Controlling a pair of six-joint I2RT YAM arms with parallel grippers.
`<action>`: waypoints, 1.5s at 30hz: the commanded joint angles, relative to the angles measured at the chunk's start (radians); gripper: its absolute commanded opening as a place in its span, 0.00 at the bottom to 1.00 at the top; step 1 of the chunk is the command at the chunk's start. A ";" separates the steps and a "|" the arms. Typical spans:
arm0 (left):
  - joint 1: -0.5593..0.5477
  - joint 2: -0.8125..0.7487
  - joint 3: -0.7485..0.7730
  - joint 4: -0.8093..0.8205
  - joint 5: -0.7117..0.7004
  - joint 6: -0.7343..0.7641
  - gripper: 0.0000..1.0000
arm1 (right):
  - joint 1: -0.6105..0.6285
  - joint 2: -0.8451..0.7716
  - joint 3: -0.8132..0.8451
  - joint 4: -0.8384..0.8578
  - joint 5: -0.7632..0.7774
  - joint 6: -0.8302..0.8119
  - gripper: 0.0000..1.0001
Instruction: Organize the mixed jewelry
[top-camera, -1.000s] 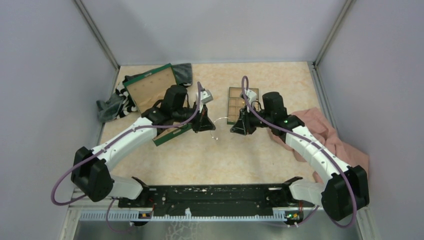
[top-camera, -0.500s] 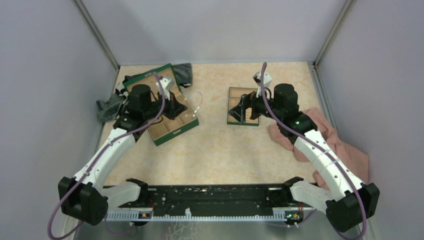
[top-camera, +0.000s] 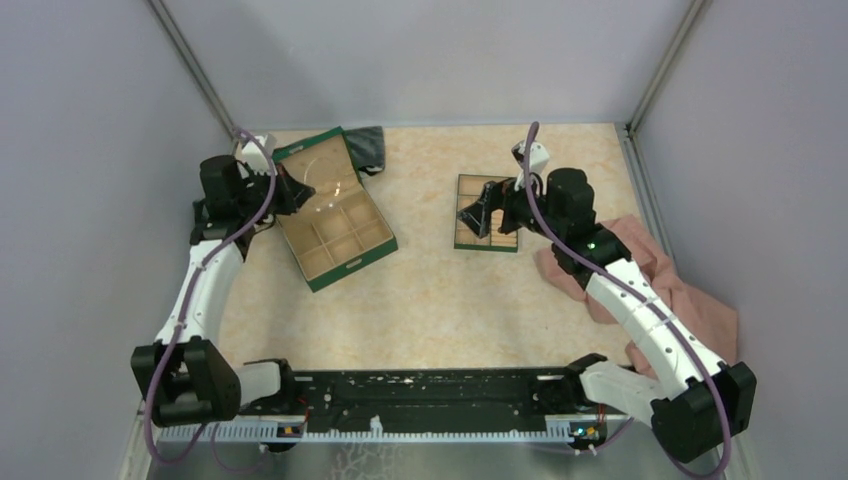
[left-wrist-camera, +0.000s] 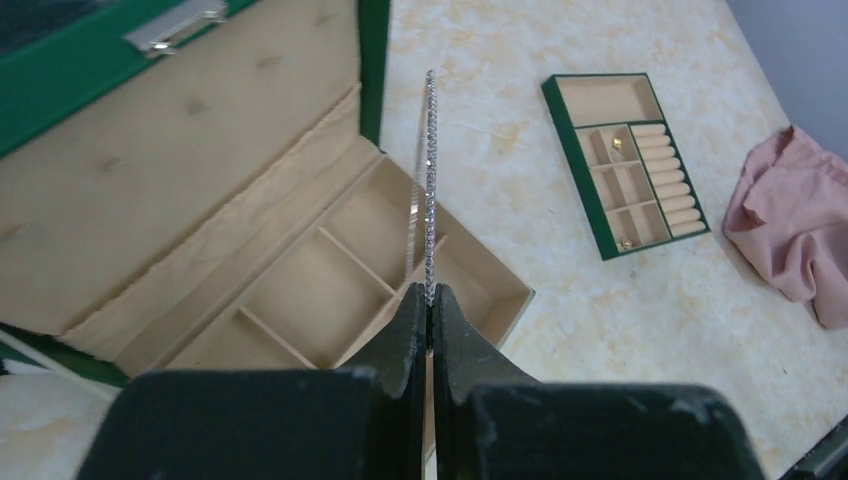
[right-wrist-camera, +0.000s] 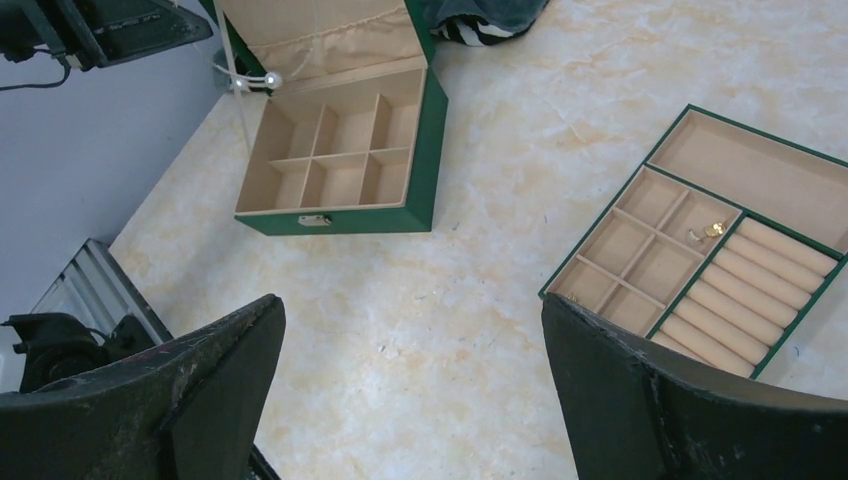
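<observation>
Hoop (left-wrist-camera: 430, 190), silvery and wire-thin, hangs edge-on above the green box's (left-wrist-camera: 505, 300) open compartments, pinched by the clenched left gripper (left-wrist-camera: 430, 300). Placing looks the step in hand. The next move likely calls for lowering it between the dividers and raised lid, then releasing. Right gripper (right-wrist-camera: 412, 310), jaws spread and empty, hovers well right of the box, near gold specks (right-wrist-camera: 707, 232) lying in a tray (right-wrist-camera: 760, 165). Bare table (top-camera: 440, 290) lies between.
</observation>
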 joint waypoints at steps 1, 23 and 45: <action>0.066 0.057 0.060 0.044 0.074 0.007 0.00 | 0.005 0.010 0.001 0.061 0.001 0.007 0.99; 0.133 0.282 0.143 0.164 0.093 -0.106 0.00 | 0.005 0.026 -0.012 0.070 -0.004 -0.001 0.99; 0.175 0.385 0.146 0.150 0.047 -0.193 0.00 | 0.005 0.023 -0.022 0.076 -0.010 0.005 0.98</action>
